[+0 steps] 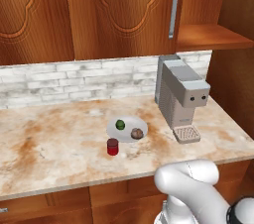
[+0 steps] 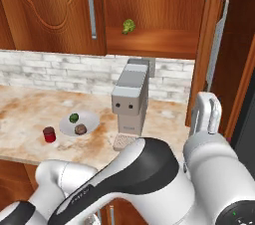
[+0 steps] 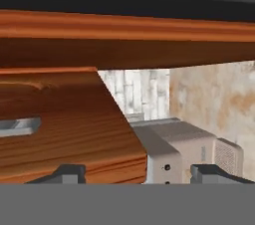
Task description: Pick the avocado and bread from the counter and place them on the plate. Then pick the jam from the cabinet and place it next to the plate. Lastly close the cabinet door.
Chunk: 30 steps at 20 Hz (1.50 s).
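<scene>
Left base view: avocado (image 1: 120, 124) and bread (image 1: 137, 133) sit on the plate (image 1: 127, 136) on the tabletop (image 1: 54, 143); jam (image 1: 113, 146) stands just beside the plate's near edge. Coffee machine (image 1: 181, 96) right of the plate. Right base view: cabinet door (image 2: 215, 45) stands open, leafy green item (image 2: 128, 26) on the cabinet (image 2: 154, 15) shelf. Hand (image 2: 208, 114) raised near the door, fingers apart, grasping nothing visible.

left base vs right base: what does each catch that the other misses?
Left base alone: the further-left carved cabinet door, the left stretch of counter and a drawer handle at lower left.
Right base alone: the yellow-green leafy item on the cabinet shelf, the open cabinet door edge-on with its handle, and the gripper beside it.
Both: plate holding avocado and bread, jam beside it, coffee machine, counter.
</scene>
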Motion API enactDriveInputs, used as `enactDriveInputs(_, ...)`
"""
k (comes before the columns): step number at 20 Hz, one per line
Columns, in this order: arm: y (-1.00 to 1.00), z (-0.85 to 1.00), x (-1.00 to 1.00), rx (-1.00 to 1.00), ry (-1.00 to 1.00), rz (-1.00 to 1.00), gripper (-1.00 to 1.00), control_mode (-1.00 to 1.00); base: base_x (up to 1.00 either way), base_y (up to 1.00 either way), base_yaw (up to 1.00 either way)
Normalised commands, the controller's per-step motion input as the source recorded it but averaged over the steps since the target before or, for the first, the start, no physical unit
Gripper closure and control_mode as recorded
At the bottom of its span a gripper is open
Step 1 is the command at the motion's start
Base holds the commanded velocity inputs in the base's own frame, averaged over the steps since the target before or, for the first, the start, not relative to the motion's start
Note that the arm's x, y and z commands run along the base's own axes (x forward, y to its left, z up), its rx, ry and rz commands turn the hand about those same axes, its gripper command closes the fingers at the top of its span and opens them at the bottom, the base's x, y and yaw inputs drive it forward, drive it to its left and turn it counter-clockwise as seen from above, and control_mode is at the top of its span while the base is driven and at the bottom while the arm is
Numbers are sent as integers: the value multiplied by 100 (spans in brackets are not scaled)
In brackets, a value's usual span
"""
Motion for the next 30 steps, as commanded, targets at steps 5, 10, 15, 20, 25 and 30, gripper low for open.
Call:
enactDriveInputs(5,64,19,92,-12,0,0,-100,-100,0,0,0)
enactDriveInputs(10,85,20,100,-16,0,0,-100,-100,0,0,0)
enactDriveInputs(15,79,3,100,-11,0,7,-100,-100,0,0,0)
enactDriveInputs(20,73,7,100,-10,0,12,-100,-100,0,0,0)
enactDriveInputs(25,54,29,100,-5,0,12,-100,-100,0,0,0)
enactDriveInputs(30,1,48,100,0,0,17,-100,-100,0,0,0)
